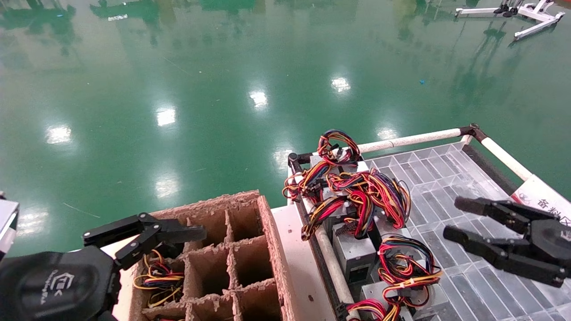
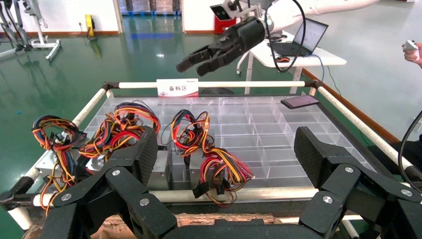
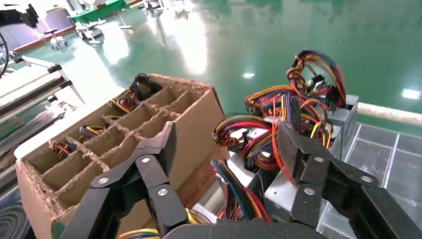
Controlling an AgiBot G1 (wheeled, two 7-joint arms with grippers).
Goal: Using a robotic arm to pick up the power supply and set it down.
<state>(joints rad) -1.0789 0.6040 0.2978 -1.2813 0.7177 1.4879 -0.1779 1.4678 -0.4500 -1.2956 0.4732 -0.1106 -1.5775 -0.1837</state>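
Several silver-grey power supplies [image 1: 354, 254] with looped red, yellow and black wires [image 1: 361, 196] stand packed along the near-left side of a clear compartment tray [image 1: 446, 174]. My right gripper [image 1: 454, 218] hovers open over the tray, to the right of them, holding nothing. In the right wrist view, this gripper [image 3: 229, 149] frames the wire bundles and a metal box [image 3: 286, 191]. My left gripper [image 1: 147, 232] is open and empty above the divided cardboard box [image 1: 232, 249]. In the left wrist view, its fingers [image 2: 144, 154] spread wide, with the power supplies [image 2: 161, 167] beyond.
Several cardboard cells hold wire bundles [image 1: 158, 278]. White pipe rails [image 1: 410, 140] edge the tray, with a label sign [image 1: 542, 196] on the right rail. A phone [image 2: 299, 101] lies in the tray. A table with a laptop [image 2: 308, 35] stands behind.
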